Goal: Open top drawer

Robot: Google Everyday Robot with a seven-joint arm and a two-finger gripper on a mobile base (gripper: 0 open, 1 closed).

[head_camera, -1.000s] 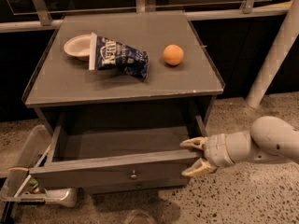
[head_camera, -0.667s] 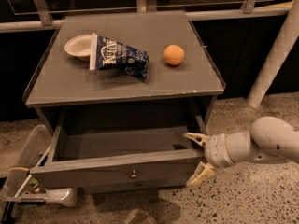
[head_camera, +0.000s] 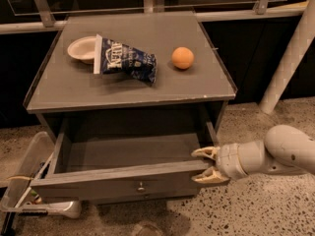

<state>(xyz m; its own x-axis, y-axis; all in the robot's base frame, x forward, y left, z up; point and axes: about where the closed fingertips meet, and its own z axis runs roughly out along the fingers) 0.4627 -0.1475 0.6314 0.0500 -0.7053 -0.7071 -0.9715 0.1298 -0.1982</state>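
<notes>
With top drawer (head_camera: 98,183) drawn well out under the tabletop (head_camera: 147,87) and gripper (head_camera: 195,166) spread open astride one end of its front panel, clamping nothing, pull straight outward, gently, without skewing it.

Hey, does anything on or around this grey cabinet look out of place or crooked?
The top drawer is pulled out and seems slightly crooked, left end further out. The gripper is at its right end. On top, a blue snack bag lies flat, overlapping a white bowl.
</notes>
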